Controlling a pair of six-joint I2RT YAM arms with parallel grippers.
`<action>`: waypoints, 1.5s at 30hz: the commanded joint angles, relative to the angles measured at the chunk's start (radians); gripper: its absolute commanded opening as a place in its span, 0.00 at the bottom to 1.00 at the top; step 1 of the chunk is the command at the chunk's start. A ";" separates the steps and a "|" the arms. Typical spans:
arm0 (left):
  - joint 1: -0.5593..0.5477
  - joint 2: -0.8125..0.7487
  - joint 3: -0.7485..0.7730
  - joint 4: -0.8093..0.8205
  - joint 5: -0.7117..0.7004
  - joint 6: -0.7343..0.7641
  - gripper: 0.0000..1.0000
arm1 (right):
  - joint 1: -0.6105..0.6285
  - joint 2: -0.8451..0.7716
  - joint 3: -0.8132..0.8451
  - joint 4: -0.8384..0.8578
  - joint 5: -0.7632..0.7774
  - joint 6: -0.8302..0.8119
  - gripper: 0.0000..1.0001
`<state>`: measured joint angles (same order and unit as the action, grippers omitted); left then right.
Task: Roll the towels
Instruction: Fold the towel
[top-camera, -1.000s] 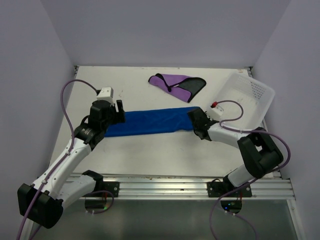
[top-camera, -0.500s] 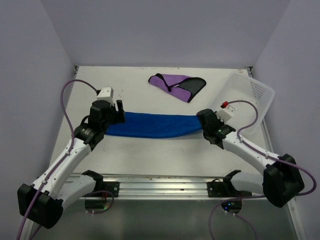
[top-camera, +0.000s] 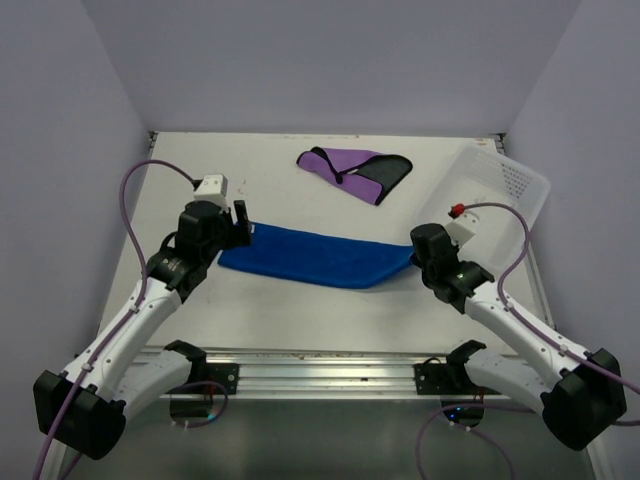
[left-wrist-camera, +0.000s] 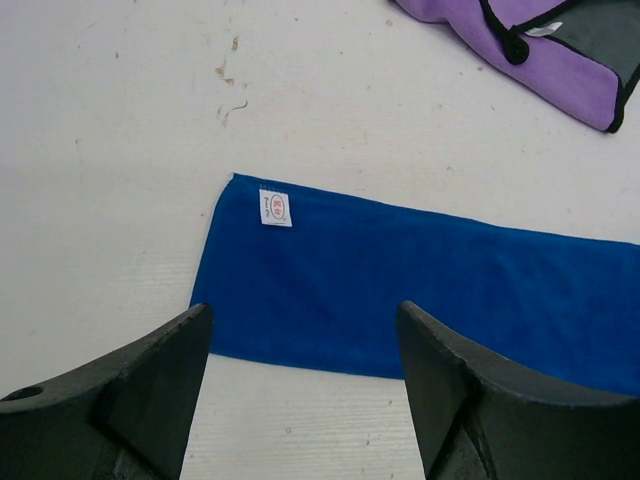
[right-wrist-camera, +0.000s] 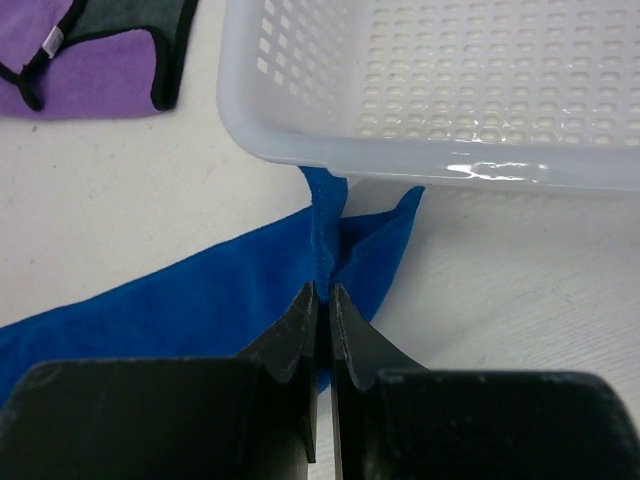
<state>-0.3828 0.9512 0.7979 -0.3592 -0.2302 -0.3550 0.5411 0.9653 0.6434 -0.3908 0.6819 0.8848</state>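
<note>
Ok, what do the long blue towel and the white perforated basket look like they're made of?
The long blue towel looks like soft microfibre or terry cloth: matte, faintly napped, creasing limply, a small sewn label at one corner. The white perforated basket looks like moulded plastic: glossy, slightly translucent, glare along its rim, regular holes.

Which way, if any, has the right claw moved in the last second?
Yes. In the top view the right claw, shut on the blue towel, has moved rightward, closing on the white basket.
</note>
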 joint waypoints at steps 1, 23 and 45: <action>-0.007 -0.022 -0.005 0.040 0.018 0.014 0.78 | 0.000 0.052 0.087 0.053 -0.067 -0.067 0.00; -0.011 -0.038 0.012 0.016 -0.015 0.001 0.79 | 0.169 0.530 0.587 0.115 -0.246 -0.214 0.00; -0.021 -0.097 0.087 -0.152 -0.503 -0.208 0.97 | 0.329 1.179 1.443 -0.072 -0.415 -0.254 0.00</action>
<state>-0.3977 0.8742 0.8425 -0.4709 -0.5892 -0.4938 0.8536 2.1204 2.0239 -0.4335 0.3000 0.6353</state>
